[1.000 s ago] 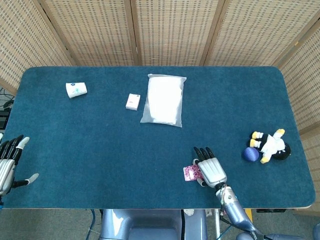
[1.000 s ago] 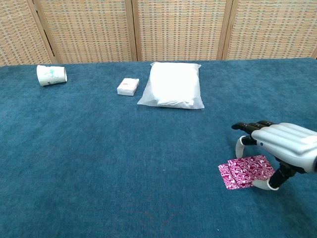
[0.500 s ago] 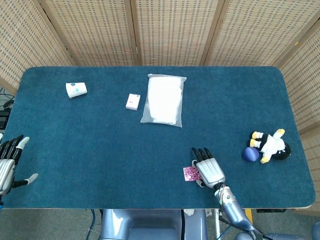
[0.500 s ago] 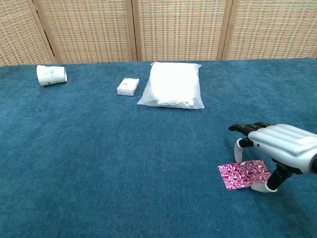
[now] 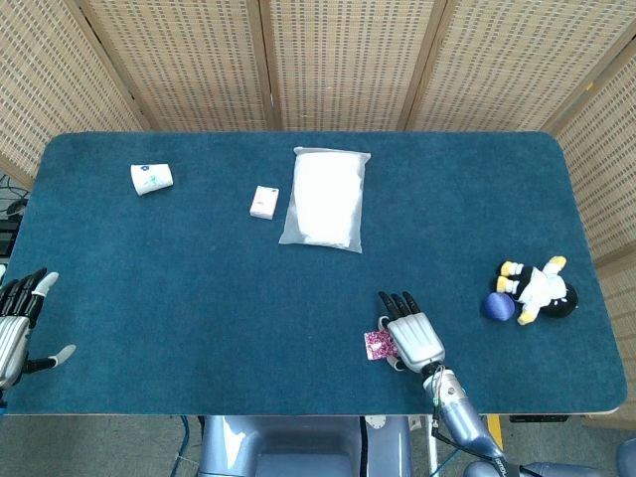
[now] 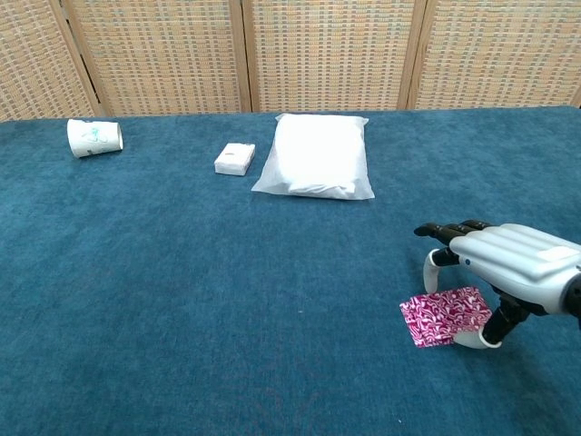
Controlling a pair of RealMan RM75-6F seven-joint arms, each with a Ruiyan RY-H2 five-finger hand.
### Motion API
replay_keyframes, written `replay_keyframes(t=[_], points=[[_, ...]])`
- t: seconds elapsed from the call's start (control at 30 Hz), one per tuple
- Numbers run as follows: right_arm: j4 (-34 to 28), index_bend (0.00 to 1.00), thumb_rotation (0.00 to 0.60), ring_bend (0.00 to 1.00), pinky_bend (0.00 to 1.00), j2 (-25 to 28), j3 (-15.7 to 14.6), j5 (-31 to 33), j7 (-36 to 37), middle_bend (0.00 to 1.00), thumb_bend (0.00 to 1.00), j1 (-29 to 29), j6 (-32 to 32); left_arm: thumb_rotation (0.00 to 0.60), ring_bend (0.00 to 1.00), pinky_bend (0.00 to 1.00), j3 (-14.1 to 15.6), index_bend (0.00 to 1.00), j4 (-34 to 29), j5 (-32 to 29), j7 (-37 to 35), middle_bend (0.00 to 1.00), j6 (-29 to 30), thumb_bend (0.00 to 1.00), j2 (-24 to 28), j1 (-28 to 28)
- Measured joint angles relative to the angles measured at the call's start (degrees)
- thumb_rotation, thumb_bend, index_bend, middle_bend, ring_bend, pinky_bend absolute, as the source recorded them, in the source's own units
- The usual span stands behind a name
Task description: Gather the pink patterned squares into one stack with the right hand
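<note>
The pink patterned squares (image 6: pixel 443 316) lie as one small pile on the blue table near its front edge, also visible in the head view (image 5: pixel 378 345). My right hand (image 6: pixel 513 263) hovers over the pile's right side with its fingers stretched forward and apart. Its thumb tip sits at the pile's lower right corner, and nothing is gripped. In the head view the right hand (image 5: pixel 415 334) hides the right part of the pile. My left hand (image 5: pixel 15 323) hovers with its fingers spread and empty at the far left edge of the table.
A white plastic bag (image 5: pixel 325 199) lies at the back middle, with a small white box (image 5: pixel 263 202) to its left. A tipped paper cup (image 5: pixel 151 179) is at the back left. A plush toy (image 5: pixel 537 288) and a blue ball (image 5: pixel 498 306) sit at the right.
One second ago two squares lay offset under my right hand; now they sit as one pile. The hand has shifted a little left. The left hand has not moved.
</note>
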Motion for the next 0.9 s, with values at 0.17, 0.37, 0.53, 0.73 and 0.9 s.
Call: replay_keyframes(t=[0.17,0.37,0.53,0.73,0.9], points=[[-0.2,0.34,0.600,0.00,0.00,0.2,0.1,0.3,0.0,0.00,0.24,0.1,0.1,0.600,0.00,0.00,0.0,0.00,0.0,0.0,-0.1,0.00,0.0,0.01,0.0,0.0],[-0.6,0.34,0.600,0.00,0.00,0.5,0.1,0.3,0.1,0.00,0.24,0.1,0.3,0.600,0.00,0.00,0.0,0.00,0.0,0.1,-0.1,0.00,0.0,0.01,0.0,0.0],[-1.6,0.34,0.600,0.00,0.00,1.0,0.2,-0.3,0.8,0.00,0.23,0.0,0.7,0.600,0.00,0.00,0.0,0.00,0.0,0.0,-0.1,0.00,0.0,0.01,0.0,0.0],[-5.3,0.34,0.600,0.00,0.00,5.3,0.7,-4.3,5.7,0.00,0.23,-1.2,3.6,0.600,0.00,0.00,-0.1,0.00,0.2,0.0,-0.4,0.00,0.0,0.01,0.0,0.0],[-5.0,0.15,0.600,0.00,0.00,9.9,0.3,-12.6,15.3,0.00,0.02,-4.3,10.2,0.600,0.00,0.00,-0.3,0.00,0.6,0.0,-0.4,0.00,0.3,0.01,-0.3,-0.1]])
